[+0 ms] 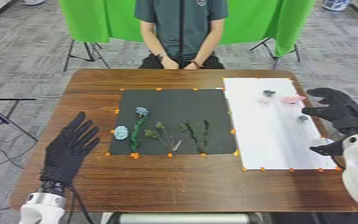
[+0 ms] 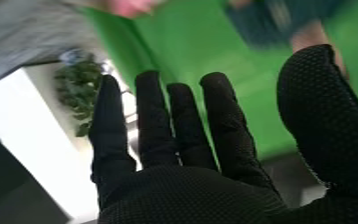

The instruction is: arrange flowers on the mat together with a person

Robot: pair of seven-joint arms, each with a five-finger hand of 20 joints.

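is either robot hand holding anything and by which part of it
Nothing is held; the left hand and right hand are both open and empty.

Dark mat [image 1: 169, 112], pink flower [image 1: 292, 99], white sheet [image 1: 278, 137]; brown table [image 1: 180, 187]

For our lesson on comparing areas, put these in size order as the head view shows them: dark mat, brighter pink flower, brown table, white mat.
Brown table
Dark mat and white mat: too alike to rank
Brighter pink flower

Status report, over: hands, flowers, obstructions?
Left hand open, beside dark mat. Right hand open, by white mat's right edge. Blue flowers, green stems on dark mat; pink flower on white. Possible obstruction: right hand, close to pink flower.
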